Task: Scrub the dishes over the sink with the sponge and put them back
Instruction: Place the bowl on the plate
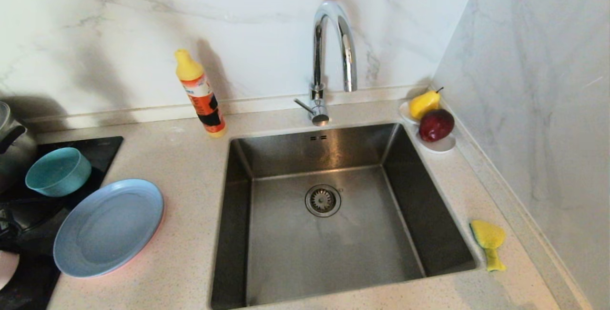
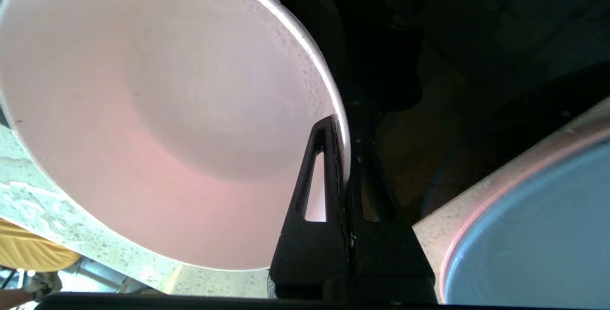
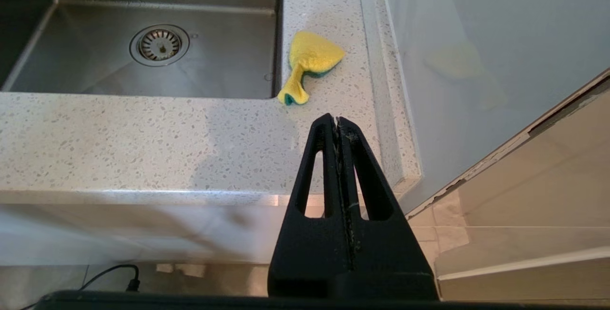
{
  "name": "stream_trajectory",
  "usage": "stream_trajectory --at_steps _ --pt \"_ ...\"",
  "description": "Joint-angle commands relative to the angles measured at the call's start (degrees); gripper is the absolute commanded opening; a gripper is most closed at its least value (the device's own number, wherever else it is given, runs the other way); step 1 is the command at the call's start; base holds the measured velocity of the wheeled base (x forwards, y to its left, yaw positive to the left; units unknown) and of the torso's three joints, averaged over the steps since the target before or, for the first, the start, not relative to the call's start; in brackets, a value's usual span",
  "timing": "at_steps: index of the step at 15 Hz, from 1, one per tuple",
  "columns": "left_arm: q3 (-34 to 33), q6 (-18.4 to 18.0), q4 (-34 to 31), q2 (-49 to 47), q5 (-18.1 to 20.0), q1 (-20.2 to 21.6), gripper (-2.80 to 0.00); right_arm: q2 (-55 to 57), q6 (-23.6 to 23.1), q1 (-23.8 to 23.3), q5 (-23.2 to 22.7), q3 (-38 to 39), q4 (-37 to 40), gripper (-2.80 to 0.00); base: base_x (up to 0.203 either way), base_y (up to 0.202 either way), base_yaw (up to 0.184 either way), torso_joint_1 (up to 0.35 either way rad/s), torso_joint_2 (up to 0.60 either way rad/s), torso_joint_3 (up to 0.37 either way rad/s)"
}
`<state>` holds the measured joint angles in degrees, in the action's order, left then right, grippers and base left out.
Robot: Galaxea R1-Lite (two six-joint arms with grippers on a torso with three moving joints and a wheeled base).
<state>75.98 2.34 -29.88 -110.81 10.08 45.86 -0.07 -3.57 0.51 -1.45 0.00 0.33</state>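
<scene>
Now the left gripper (image 2: 344,124) pinches the rim of the pale pink bowl (image 2: 157,109) left of the sink (image 1: 333,214) and should lift it level, while the right gripper (image 3: 337,121) hangs pressed shut, idle.

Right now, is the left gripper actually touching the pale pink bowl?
Touching. The left wrist view shows the left gripper with its fingers closed on the rim of the pale pink bowl, one finger on each side of the edge.

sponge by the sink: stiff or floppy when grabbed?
Likely floppy: the sponge lies pinched and twisted on the counter. Probably light, being small and soft-looking. A grip may squash it, so close the right gripper fully.
</scene>
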Motion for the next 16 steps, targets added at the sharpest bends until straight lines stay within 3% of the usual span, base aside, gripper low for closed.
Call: stream_trajectory --at_steps 1,4,9,12,14,16 --pt "0.0 0.1 -0.5 2.5 0.2 0.1 -2.8 -0.1 0.0 0.0 0.0 0.0 0.0 -2.8 0.0 0.0 0.0 0.0 0.0 0.0" --pt "0.8 0.0 -3.7 8.4 0.8 0.1 -2.8 -0.1 0.0 0.0 0.0 0.0 0.0 -2.8 0.0 0.0 0.0 0.0 0.0 0.0" --pt "6.1 -0.7 -18.8 20.6 7.1 -1.4 -2.8 0.0 0.0 0.0 0.0 0.0 0.0 -2.8 0.0 0.0 0.0 0.0 0.0 0.0" --pt "-0.5 0.1 -20.5 25.4 7.7 -11.4 -2.8 -0.1 0.0 0.0 0.0 0.0 0.0 -2.8 0.0 0.0 0.0 0.0 0.0 0.0" --pt "-3.9 5.1 -17.8 25.6 6.1 -19.6 -2.8 0.0 0.0 0.0 0.0 0.0 0.0 -2.8 0.0 0.0 0.0 0.0 0.0 0.0" --pt "-7.5 10.7 -10.8 22.9 2.0 -26.4 -2.8 0.0 0.0 0.0 0.0 0.0 0.0 -2.8 0.0 0.0 0.0 0.0 0.0 0.0"
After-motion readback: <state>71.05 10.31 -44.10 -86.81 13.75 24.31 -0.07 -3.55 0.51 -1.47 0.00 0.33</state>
